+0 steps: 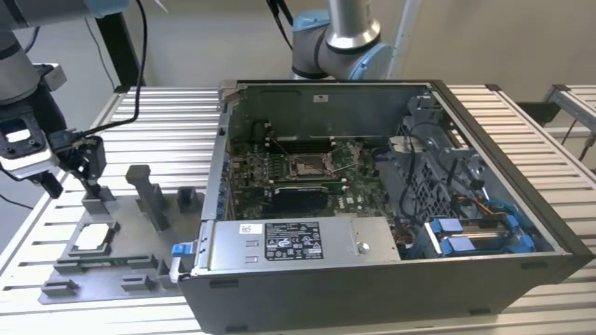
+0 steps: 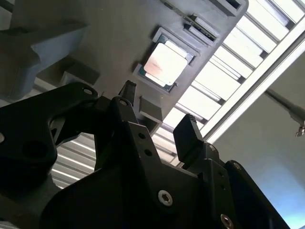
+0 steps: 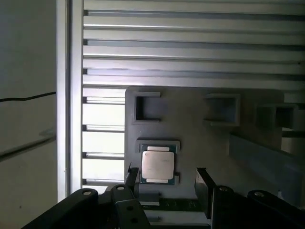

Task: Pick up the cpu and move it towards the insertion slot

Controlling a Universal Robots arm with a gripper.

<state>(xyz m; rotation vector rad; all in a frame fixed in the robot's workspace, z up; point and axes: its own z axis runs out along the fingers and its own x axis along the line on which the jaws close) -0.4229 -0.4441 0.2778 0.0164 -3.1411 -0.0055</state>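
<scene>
One slatted aluminium table (image 1: 521, 132) carries everything here, with a pale wall behind it and the base of a second robot arm (image 1: 336, 42) standing at its far edge. An open computer case (image 1: 373, 286) lies on its side in the middle of the table. A grey fixture plate (image 1: 98, 286) with upright posts and square pockets lies under the pincer.

The pincer (image 1: 70, 183) hangs over that plate with its two black fingers (image 3: 201, 183) spread wide apart. Nothing is between them. In the exterior view its fingertips seem close to a low grey block (image 1: 98, 204) on the plate, but they hang well above it.

The cpu (image 1: 93, 237) lies flat in its square pocket in the plate, silvery face up, below the pincer and clear of it. In both wrist views the chip sits beyond the fingertips, within the span of the spread fingers and nearer one of them.

The insertion slot (image 1: 310, 166), a metal-framed socket on the green board inside the case, is well apart from the pincer, toward the exterior view's right.
</scene>
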